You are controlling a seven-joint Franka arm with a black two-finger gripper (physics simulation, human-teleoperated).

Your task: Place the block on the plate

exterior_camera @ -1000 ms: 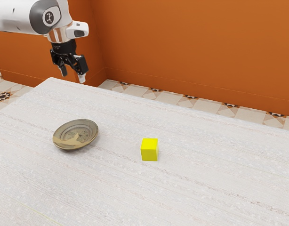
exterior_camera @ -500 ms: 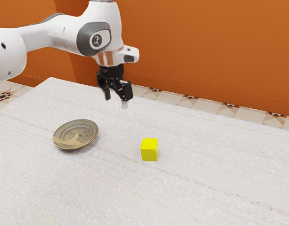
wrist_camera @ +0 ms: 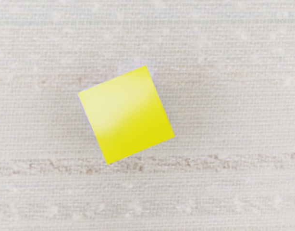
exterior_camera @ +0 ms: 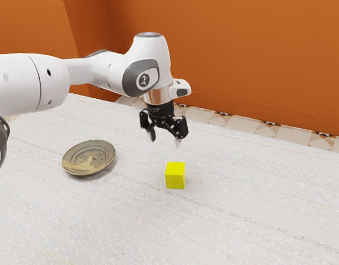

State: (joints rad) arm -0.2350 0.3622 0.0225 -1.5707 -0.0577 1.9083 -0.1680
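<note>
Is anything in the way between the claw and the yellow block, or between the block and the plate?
Nothing visible blocks either path: the open gripper hovers above the yellow block, and the plate sits apart on the table.

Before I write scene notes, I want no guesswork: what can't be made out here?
Underside of the yellow cubic block: exterior view, the block hides it.
Tabletop beneath the round brown plate: exterior view, the plate hides it.
Base of the white arm: cut off, exterior view's left edge.
</note>
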